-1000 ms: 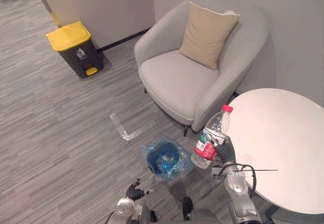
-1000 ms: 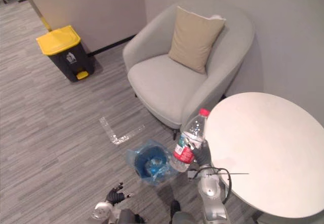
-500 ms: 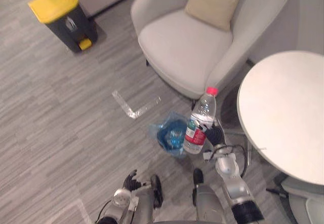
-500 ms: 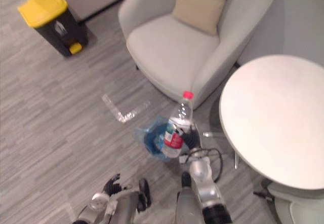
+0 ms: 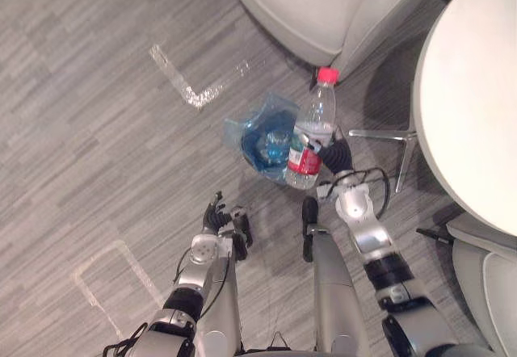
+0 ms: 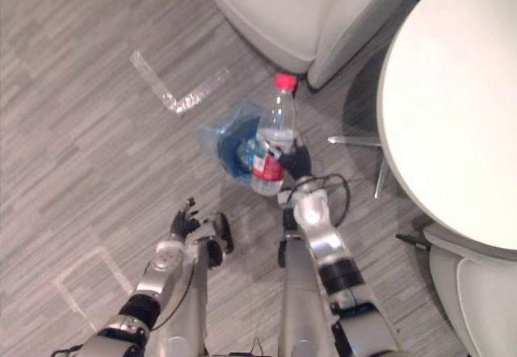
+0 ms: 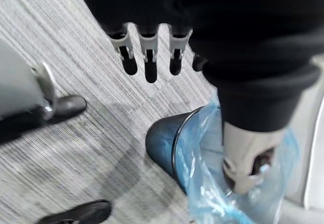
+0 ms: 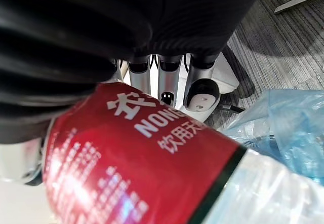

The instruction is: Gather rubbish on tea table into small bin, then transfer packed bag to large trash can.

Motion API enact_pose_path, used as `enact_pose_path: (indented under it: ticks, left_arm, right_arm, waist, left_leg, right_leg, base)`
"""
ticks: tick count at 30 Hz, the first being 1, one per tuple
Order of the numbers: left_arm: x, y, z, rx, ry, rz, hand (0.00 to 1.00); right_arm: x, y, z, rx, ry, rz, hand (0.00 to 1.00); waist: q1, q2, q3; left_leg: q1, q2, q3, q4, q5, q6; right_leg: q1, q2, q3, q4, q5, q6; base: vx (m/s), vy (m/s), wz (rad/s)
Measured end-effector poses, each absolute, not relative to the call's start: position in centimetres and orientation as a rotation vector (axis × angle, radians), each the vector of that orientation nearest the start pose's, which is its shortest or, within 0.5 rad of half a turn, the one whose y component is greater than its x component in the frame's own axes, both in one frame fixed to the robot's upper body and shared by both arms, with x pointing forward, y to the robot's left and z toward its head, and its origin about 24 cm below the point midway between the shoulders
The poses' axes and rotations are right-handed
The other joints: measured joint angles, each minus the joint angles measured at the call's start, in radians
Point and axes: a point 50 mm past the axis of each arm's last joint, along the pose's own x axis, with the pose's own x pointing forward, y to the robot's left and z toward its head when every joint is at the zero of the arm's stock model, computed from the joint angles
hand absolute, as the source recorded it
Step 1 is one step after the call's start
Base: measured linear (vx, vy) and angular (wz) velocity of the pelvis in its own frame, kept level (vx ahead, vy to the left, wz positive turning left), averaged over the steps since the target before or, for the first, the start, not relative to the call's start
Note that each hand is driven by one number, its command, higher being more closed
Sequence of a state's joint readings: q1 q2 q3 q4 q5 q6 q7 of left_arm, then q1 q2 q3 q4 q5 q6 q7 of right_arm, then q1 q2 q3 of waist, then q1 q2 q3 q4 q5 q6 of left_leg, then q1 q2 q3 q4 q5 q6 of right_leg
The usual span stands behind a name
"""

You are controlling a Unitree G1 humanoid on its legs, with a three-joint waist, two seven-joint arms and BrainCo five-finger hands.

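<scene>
right hand [image 5: 334, 157] clamps bottle [image 5: 311, 135] by bagged bin [image 7: 159, 145] (dark wall in left wrist view); left hand [image 5: 216, 212] loose.

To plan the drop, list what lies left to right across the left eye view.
In order: left hand → small bin lined with a blue bag → water bottle, held by the right hand → round white table.

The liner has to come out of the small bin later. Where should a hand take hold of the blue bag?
Probably pinch the loose film of the blue bag where it flares past the rim of the small bin, coming from above on the side away from the bottle. The film stands free of the wall there.
</scene>
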State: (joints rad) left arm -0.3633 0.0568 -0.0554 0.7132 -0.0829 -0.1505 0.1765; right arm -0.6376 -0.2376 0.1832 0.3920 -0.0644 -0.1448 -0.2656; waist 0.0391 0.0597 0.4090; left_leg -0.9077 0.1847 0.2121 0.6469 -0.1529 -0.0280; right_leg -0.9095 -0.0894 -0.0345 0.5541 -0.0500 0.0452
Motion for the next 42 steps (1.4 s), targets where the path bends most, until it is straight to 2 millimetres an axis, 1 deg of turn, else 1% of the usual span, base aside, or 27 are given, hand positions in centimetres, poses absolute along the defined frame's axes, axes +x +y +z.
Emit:
enact_pose_path:
  ticks: [2, 3, 5, 7, 10, 14, 15, 18, 22, 30, 33, 34, 37, 41, 42]
  left_arm:
    - [31.1, 14.1, -0.1, 0.035, 0.179, 0.08, 0.0]
    - [31.3, 14.3, 0.3, 0.027, 0.162, 0.098, 0.0]
    - [31.5, 14.6, 0.5, 0.007, 0.151, 0.12, 0.0]
    - [31.8, 14.7, 0.9, -0.003, 0.14, 0.124, 0.0]
    - [32.2, 14.7, 1.2, -0.017, 0.137, 0.129, 0.0]
    - [32.4, 14.6, 1.4, -0.018, 0.135, 0.126, 0.0]
    - [32.6, 14.5, 1.4, -0.017, 0.135, 0.124, 0.0]
    - [32.9, 14.4, 1.8, -0.016, 0.126, 0.122, 0.0]
    - [32.9, 14.3, 1.8, -0.019, 0.126, 0.121, 0.0]
    - [32.8, 13.6, 1.5, -0.034, 0.138, 0.109, 0.0]
    - [32.7, 13.2, 1.4, -0.036, 0.142, 0.099, 0.0]
    - [32.7, 13.1, 1.4, -0.035, 0.142, 0.095, 0.0]
    - [32.7, 13.1, 1.4, -0.034, 0.142, 0.095, 0.0]
    - [32.6, 13.1, 1.2, -0.031, 0.152, 0.095, 0.0]
    - [32.6, 13.1, 1.1, -0.03, 0.155, 0.095, 0.0]
  right_arm:
    - [36.5, -12.6, 16.5, -0.342, -0.427, -0.024, 1.0]
    - [36.9, -12.3, 17.2, -0.35, -0.44, -0.022, 1.0]
    - [37.5, -12.1, 18.1, -0.357, -0.452, -0.021, 1.0]
    - [38.2, -11.9, 18.9, -0.369, -0.449, -0.023, 1.0]
    - [39.1, -11.8, 19.0, -0.368, -0.405, -0.031, 1.0]
    - [39.6, -11.9, 19.1, -0.374, -0.386, -0.042, 1.0]
    - [39.8, -11.9, 19.2, -0.377, -0.379, -0.048, 0.0]
    - [40.2, -12.2, 19.3, -0.378, -0.357, -0.072, 0.0]
    - [40.3, -12.1, 18.7, -0.342, -0.319, -0.1, 0.0]
    - [40.3, -12.4, 18.7, -0.363, -0.326, -0.134, 0.0]
    - [40.2, -12.3, 18.4, -0.422, -0.337, -0.133, 0.0]
    - [40.0, -12.1, 18.5, -0.481, -0.359, -0.125, 0.0]
    - [39.8, -11.3, 18.9, -0.587, -0.411, -0.1, 0.0]
    - [39.7, -10.9, 18.6, -0.77, -0.448, -0.068, 0.0]
    - [39.6, -10.7, 18.5, -0.788, -0.45, -0.057, 0.0]
  waist:
    - [0.013, -0.001, 0.023]
    - [0.016, -0.002, 0.023]
    - [0.017, -0.002, 0.023]
    - [0.024, -0.003, 0.023]
    - [0.028, -0.004, 0.025]
    - [0.027, -0.005, 0.025]
    - [0.027, -0.005, 0.025]
    - [0.029, -0.005, 0.025]
    - [0.028, -0.004, 0.024]
    - [0.027, -0.004, 0.024]
    - [0.026, -0.005, 0.023]
    - [0.025, -0.005, 0.023]
    - [0.022, -0.005, 0.022]
    - [0.023, -0.006, 0.019]
    - [0.023, -0.006, 0.019]
  left_leg:
    - [-0.017, 0.002, -0.013, 0.005, 0.004, -0.005]
    - [-0.04, 0.002, -0.022, 0.009, 0.006, -0.007]
    - [-0.07, 0.004, -0.031, 0.018, 0.007, -0.008]
    - [-0.103, 0.003, -0.036, 0.025, 0.011, -0.008]
    - [-0.127, 0.0, -0.043, 0.035, 0.011, -0.008]
    - [-0.146, -0.004, -0.055, 0.034, 0.011, -0.008]
    - [-0.155, -0.005, -0.055, 0.034, 0.013, -0.008]
    - [-0.177, -0.006, -0.055, 0.033, 0.02, -0.01]
    - [-0.175, -0.008, -0.055, 0.034, 0.025, -0.011]
    - [-0.172, -0.006, -0.06, 0.034, 0.028, -0.013]
    - [-0.172, -0.005, -0.059, 0.035, 0.029, -0.013]
    - [-0.172, -0.005, -0.058, 0.036, 0.029, -0.013]
    - [-0.171, -0.003, -0.057, 0.038, 0.029, -0.013]
    - [-0.17, -0.002, -0.058, 0.038, 0.028, -0.013]
    - [-0.17, -0.002, -0.058, 0.037, 0.029, -0.013]
  right_leg:
    - [-0.011, 0.0, -0.014, 0.009, -0.004, -0.005]
    - [-0.031, -0.001, -0.022, 0.016, -0.006, -0.009]
    - [-0.055, -0.001, -0.03, 0.024, -0.009, -0.012]
    - [-0.086, -0.005, -0.036, 0.038, -0.011, -0.014]
    - [-0.107, -0.011, -0.044, 0.055, -0.021, -0.015]
    - [-0.118, -0.017, -0.057, 0.06, -0.028, -0.017]
    - [-0.129, -0.021, -0.061, 0.069, -0.034, -0.019]
    - [-0.153, -0.025, -0.067, 0.081, -0.038, -0.02]
    - [-0.156, -0.029, -0.069, 0.096, -0.045, -0.023]
    - [-0.156, -0.03, -0.073, 0.108, -0.052, -0.029]
    - [-0.155, -0.03, -0.073, 0.108, -0.052, -0.029]
    - [-0.154, -0.03, -0.073, 0.107, -0.052, -0.029]
    - [-0.153, -0.029, -0.073, 0.107, -0.052, -0.028]
    - [-0.151, -0.028, -0.073, 0.105, -0.052, -0.028]
    - [-0.151, -0.028, -0.073, 0.105, -0.052, -0.028]
  base:
    - [-0.01, -0.022, 0.14]
    - [0.0, -0.015, 0.15]
    - [0.01, 0.002, 0.09]
    - [0.02, 0.013, 0.09]
    - [0.02, 0.013, 0.09]
    - [0.02, 0.009, 0.11]
    - [0.02, -0.001, 0.15]
    - [0.03, -0.008, 0.1]
    - [0.03, -0.008, 0.03]
    - [0.0, -0.013, 0.03]
    - [0.0, 0.0, 0.0]
    - [0.0, 0.0, 0.0]
    - [0.0, 0.0, 0.0]
    - [0.0, 0.0, 0.0]
    - [0.0, 0.0, 0.0]
